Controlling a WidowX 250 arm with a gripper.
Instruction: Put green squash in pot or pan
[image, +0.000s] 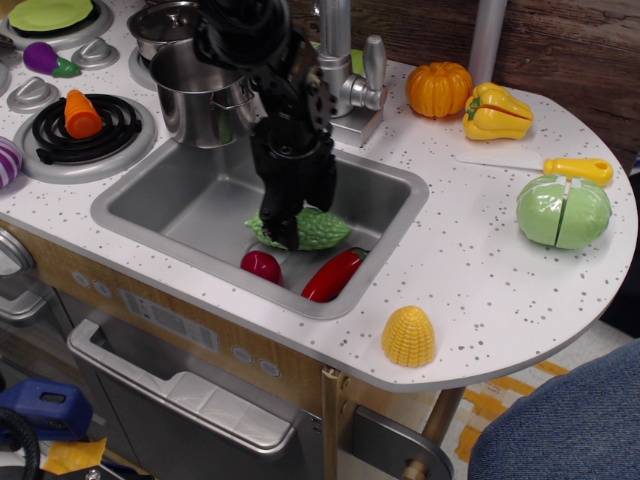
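The green squash (326, 230), light green and bumpy, lies on the floor of the grey sink (150, 195), near its middle. My black gripper (303, 220) is lowered onto it from above, turned so one finger (287, 232) stands at the squash's near side and the other at its far side. The jaws look open around the squash, and the arm hides its left part. The shiny steel pot (200, 85) stands upright on the counter just behind the sink's left corner, left of the arm.
A red pepper (333, 274) and a dark red ball (261, 266) lie in the sink's front. The faucet (340, 50) stands behind the arm. A corn (408, 336), split cabbage (563, 211), knife (575, 168), pumpkin (438, 88) and yellow pepper (496, 110) lie on the counter at the right.
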